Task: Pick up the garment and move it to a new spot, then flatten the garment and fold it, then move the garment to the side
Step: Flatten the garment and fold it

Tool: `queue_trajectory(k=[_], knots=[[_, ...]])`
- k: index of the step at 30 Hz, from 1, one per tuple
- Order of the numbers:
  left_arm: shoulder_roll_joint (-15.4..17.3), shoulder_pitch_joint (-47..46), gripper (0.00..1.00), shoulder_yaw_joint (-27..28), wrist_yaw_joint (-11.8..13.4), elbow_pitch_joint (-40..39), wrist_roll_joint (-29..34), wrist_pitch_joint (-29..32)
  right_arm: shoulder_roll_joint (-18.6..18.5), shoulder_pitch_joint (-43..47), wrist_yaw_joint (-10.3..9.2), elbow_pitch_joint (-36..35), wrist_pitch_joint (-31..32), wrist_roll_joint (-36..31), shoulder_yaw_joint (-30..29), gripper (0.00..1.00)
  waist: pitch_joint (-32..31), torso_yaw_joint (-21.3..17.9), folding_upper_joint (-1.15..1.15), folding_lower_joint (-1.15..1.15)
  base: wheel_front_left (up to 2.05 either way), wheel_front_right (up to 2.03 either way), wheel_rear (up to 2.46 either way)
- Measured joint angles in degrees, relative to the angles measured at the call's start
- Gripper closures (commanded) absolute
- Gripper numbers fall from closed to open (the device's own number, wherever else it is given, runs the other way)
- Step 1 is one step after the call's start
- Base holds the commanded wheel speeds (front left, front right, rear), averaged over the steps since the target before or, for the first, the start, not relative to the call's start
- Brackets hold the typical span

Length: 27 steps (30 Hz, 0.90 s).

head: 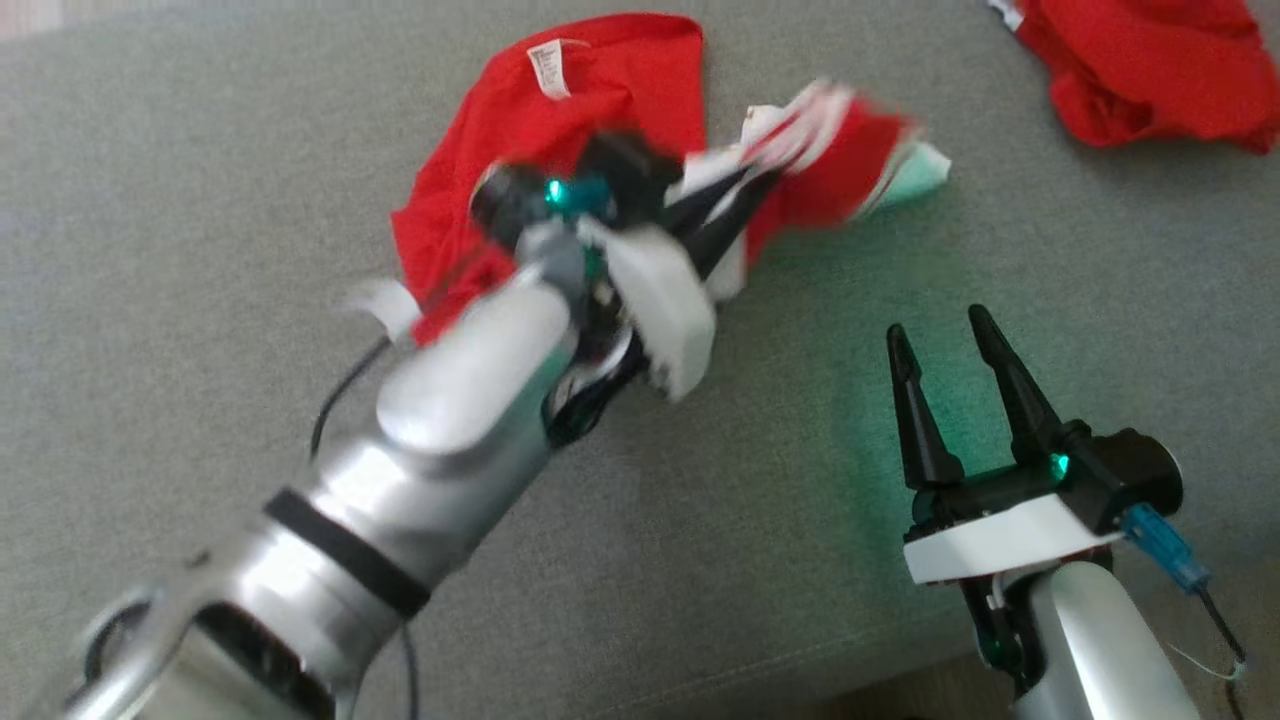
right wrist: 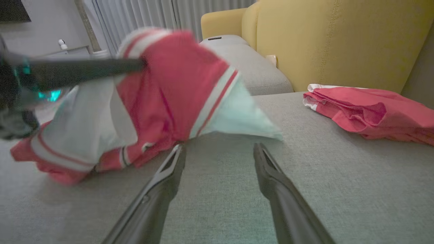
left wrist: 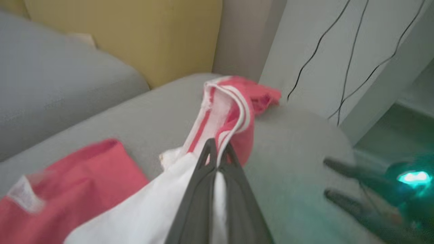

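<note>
Left fingers (left wrist: 207, 159) clench the red-and-white garment (head: 600, 100), just beyond the spread, empty right fingers (head: 915, 410).

garment (head: 560, 110) on sofa seat (head: 200, 200), far-centre in head view, most of it lying on the seat. left gripper (head: 745, 195) reaches in from lower left across the garment and is clamped on a fold at its right edge; that fold looks lifted clear of the seat, but blur makes it hard to be sure. right gripper (head: 937, 325) is nearer the robot and to the right of the garment, apart from it, with bare seat between. second garment (head: 1150, 70) is at the far right corner on the same seat, well apart from the first. backrest (right wrist: 339, 40) stands just behind the second garment, beyond both grippers
</note>
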Motion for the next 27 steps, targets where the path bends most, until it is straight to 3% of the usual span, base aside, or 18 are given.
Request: queue_trajectory(k=[4,9,12,15,18,22,27], knots=[[-0.08,-6.48,1.0,0.58,-0.19,-4.31,-7.91,-2.52,-0.01,-0.01,0.0,0.2,0.0,0.81,0.85,0.0,-1.77,-0.05,0.0,0.0,0.0,0.0,0.0],[-0.31,-17.92,1.0,6.37,-0.19,-7.84,-20.93,-5.17,0.02,0.04,0.0,0.45,0.0,1.89,1.64,0.0,-4.03,-0.89,0.0,0.0,0.0,0.0,0.0],[-1.03,-23.69,1.0,9.5,-0.19,-7.05,-22.65,-5.5,0.02,0.1,0.0,0.43,0.0,2.38,1.63,0.0,-5.18,-0.96,0.0,0.0,0.0,0.0,0.0],[-0.15,-23.61,1.0,12.07,0.1,-6.62,-23.75,-6.79,0.01,0.29,0.0,0.25,0.0,2.54,1.29,0.0,-6.02,-0.42,0.0,0.0,0.0,0.0,0.0],[2.49,-16.64,1.0,13.38,0.41,-5.54,-26.53,-7.17,0.01,1.27,0.0,-0.23,0.0,2.29,0.58,0.0,-6.51,0.82,0.0,0.0,0.0,0.0,0.0],[6.05,2.8,1.0,13.67,0.67,-3.12,-30.19,-8.08,0.01,3.07,0.0,-0.24,0.0,1.54,-0.7,0.0,-6.88,2.85,0.0,0.0,0.0,0.0,0.0],[8.12,21.82,1.0,15.91,0.33,-1.19,-28.69,-8.75,0.03,3.61,0.0,-0.26,0.0,-0.01,-1.33,0.0,-6.71,5.28,0.0,0.0,0.0,0.0,0.0]])
